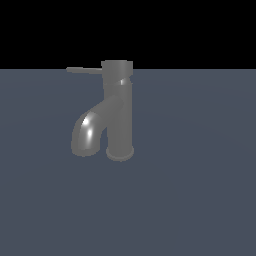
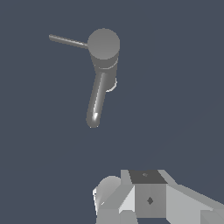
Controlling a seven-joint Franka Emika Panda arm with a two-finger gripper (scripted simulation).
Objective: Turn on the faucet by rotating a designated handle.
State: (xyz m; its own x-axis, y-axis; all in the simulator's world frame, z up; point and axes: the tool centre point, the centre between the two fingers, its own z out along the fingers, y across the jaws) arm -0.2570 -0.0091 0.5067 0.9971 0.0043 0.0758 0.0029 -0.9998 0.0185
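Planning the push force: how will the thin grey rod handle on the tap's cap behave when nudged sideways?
The thin grey rod handle looks rigid, so it probably swings rather than bends. Being smooth and narrow, it may let a pad slip off. The dark grey glossy faucet has a flared base, so it likely won't tip.

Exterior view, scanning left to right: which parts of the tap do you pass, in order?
Handle tip, then the curved spout, then the faucet upright body with its top cap. The pincer is not in this view.
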